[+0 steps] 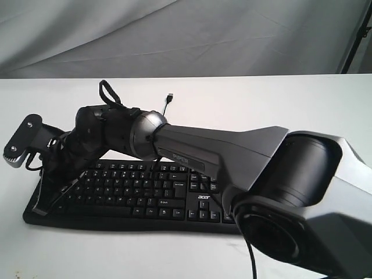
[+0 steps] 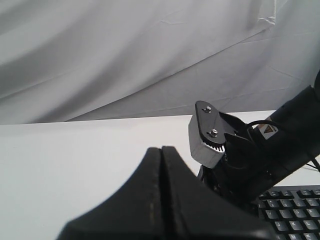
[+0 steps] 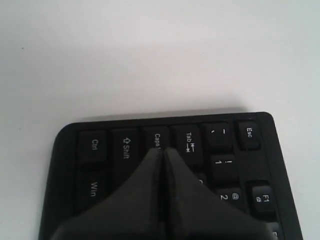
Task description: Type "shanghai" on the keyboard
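The black keyboard (image 1: 145,195) lies on the white table, its acer logo (image 1: 203,197) showing beside the arm. The right arm reaches across it from the right to its left end. My right gripper (image 1: 46,204) is shut and empty. In the right wrist view its tips (image 3: 162,150) sit low over the keyboard (image 3: 125,145), at the border of the Caps and Tab keys. Whether they touch a key I cannot tell. My left gripper (image 2: 161,149) is shut and empty, held above bare table; a corner of the keyboard (image 2: 295,210) shows beyond it. It does not show in the exterior view.
The keyboard's thin USB cable (image 1: 168,99) trails loose behind it on the table (image 1: 279,99). The right arm's bulky base joint (image 1: 290,192) hides the keyboard's right end. The right wrist's grey camera bracket (image 2: 205,135) hangs close to the left gripper. A grey cloth (image 1: 174,35) hangs behind.
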`<move>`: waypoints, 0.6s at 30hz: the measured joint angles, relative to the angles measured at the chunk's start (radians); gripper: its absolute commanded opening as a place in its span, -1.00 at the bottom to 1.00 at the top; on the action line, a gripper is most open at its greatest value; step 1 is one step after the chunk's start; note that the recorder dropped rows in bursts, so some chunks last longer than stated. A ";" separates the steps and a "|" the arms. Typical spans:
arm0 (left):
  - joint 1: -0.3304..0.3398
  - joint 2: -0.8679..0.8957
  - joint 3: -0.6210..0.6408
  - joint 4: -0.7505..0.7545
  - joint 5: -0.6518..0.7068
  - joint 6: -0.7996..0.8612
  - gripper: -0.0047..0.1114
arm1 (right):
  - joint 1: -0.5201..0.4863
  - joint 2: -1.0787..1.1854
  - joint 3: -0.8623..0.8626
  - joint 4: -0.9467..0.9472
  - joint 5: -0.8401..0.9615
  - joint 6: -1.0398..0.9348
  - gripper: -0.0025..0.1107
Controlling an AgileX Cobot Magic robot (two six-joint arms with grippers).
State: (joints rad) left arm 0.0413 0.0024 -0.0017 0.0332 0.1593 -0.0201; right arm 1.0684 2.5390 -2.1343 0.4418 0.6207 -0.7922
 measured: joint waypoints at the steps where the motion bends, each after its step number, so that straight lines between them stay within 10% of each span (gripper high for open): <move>1: 0.000 0.000 0.000 0.000 0.000 0.000 -0.92 | 0.000 0.001 0.000 0.000 -0.004 0.000 -0.96; 18: 0.000 0.000 0.000 0.000 0.000 0.000 -0.92 | -0.031 -0.132 0.107 -0.044 0.085 0.002 -0.96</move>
State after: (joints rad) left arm 0.0413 0.0024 -0.0017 0.0332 0.1593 -0.0201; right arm 1.0378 2.4068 -2.0272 0.3977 0.7057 -0.7901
